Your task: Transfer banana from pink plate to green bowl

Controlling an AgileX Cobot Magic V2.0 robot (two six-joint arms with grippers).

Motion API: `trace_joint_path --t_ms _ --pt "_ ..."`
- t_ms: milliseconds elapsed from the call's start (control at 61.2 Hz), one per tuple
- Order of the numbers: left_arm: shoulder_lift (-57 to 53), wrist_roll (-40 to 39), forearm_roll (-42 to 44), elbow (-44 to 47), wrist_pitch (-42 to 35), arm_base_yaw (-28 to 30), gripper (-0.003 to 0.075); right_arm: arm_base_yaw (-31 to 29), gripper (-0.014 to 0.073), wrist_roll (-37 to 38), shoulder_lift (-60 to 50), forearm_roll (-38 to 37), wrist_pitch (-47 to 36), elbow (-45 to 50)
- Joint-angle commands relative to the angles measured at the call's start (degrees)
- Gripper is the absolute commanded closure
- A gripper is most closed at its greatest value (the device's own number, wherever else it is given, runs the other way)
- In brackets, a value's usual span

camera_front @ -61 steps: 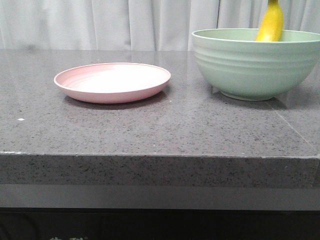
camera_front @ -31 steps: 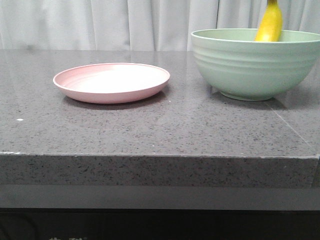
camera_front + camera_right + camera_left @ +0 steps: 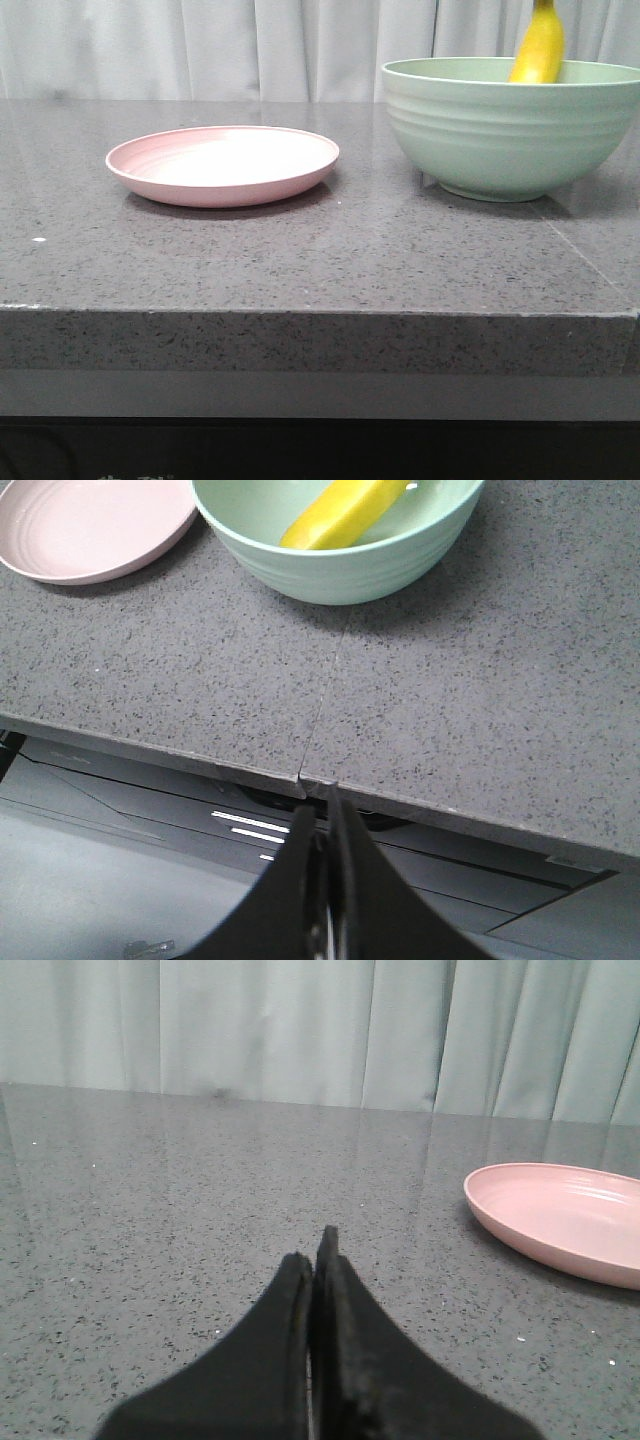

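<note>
The yellow banana (image 3: 541,48) leans inside the green bowl (image 3: 505,135) at the right of the counter, its upper end sticking up above the rim. From the right wrist view the banana (image 3: 338,513) lies slanted in the green bowl (image 3: 300,565). The pink plate (image 3: 223,165) sits bare at the left of the bowl; it shows as the pink plate (image 3: 560,1220) in the left wrist view and the pink plate (image 3: 85,530) in the right wrist view. My left gripper (image 3: 314,1252) is shut and holds nothing, low over the counter and apart from the plate. My right gripper (image 3: 318,810) is shut with nothing in it, hanging off the counter's front edge.
The dark speckled stone counter (image 3: 320,260) has a seam (image 3: 335,670) running toward its front edge. A pale curtain (image 3: 250,45) closes the back. Below the front edge is a dark panel (image 3: 130,880).
The front view's framing has crept slightly, so plate and bowl sit a few pixels further left. The banana stays in the bowl, and no arm shows in that view.
</note>
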Motion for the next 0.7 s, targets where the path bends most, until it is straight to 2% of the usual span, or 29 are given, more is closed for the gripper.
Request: trace_joint_path --t_ms 0,212,686 --pt "-1.5 -0.5 -0.2 0.3 -5.0 -0.4 0.0738 0.1 0.0662 0.1 0.4 0.8 -3.5 -1.2" --pt "-1.5 -0.5 0.1 0.3 -5.4 -4.7 0.0738 0.1 0.0662 0.1 0.4 0.8 -3.5 -1.2" --pt "-1.5 -0.5 -1.5 0.3 -5.8 -4.7 0.0738 0.1 0.0662 0.1 0.4 0.8 -3.5 -1.2"
